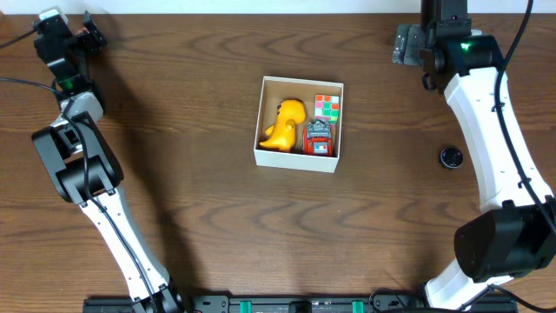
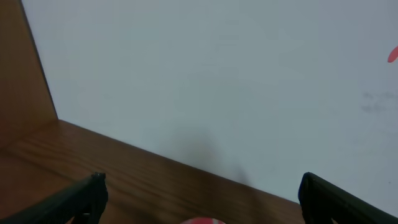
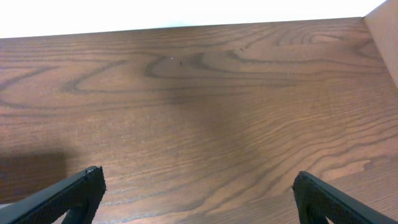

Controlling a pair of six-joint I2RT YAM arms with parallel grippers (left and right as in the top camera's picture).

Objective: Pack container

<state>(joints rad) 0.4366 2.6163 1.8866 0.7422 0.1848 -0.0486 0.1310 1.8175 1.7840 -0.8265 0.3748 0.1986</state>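
Container (image 1: pixel 296 160) holds yellow toy (image 1: pixel 285 124), puzzle cube (image 1: pixel 327 106), red robot toy (image 1: pixel 320 139).

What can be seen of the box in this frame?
The box is a square, shallow, open-topped carton, seemingly cardboard, with white outer walls and a brown inside. It sits flat on the wood table near the middle, turned slightly off the table's edges. Inside lie a yellow toy on the left, a colour cube in the far right corner and a red toy in front of the cube. No lid is visible.
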